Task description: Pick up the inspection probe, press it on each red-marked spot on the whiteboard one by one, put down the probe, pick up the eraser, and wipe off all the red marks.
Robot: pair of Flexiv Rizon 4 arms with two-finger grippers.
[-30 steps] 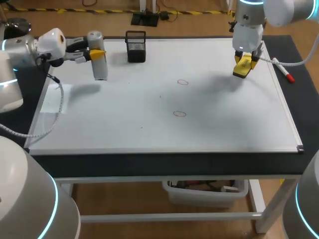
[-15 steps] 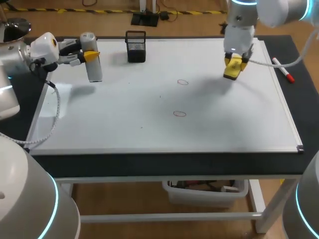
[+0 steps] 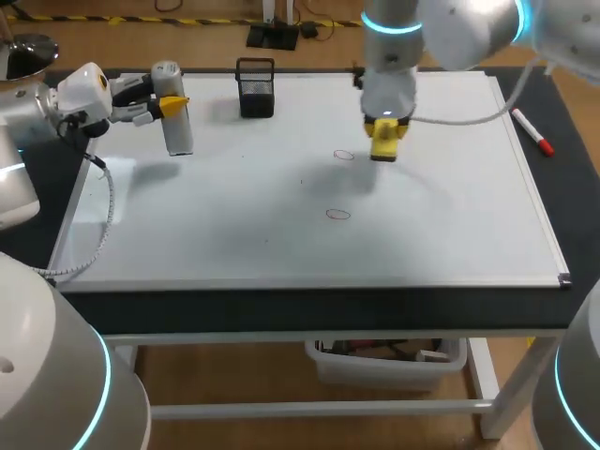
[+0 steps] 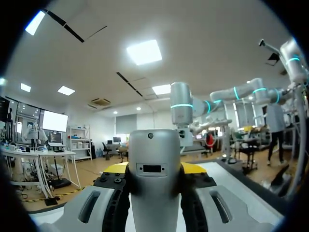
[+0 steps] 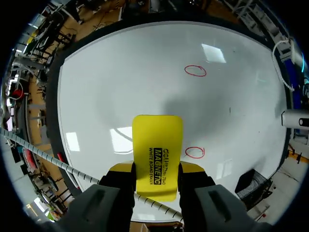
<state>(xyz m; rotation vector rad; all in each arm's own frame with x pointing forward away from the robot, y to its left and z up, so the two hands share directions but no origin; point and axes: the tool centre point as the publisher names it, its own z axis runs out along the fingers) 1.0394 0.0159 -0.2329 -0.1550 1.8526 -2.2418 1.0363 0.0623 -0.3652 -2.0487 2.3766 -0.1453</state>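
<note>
Head view: my left jaws pinch the probe [image 3: 178,122] upright over the whiteboard's [image 3: 234,244] far left, parked, I judge, out of the way. My right jaws pinch the eraser [image 3: 385,141] just beside the farther red mark [image 3: 344,155]. The nearer red mark [image 3: 337,215] is unwiped.

Left wrist view: the probe is clamped from both sides.

Right wrist view: the eraser faces the board, evidently ready for wiping.

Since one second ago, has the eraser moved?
Yes. The eraser went left across the whiteboard, now close beside the upper red mark.
</note>
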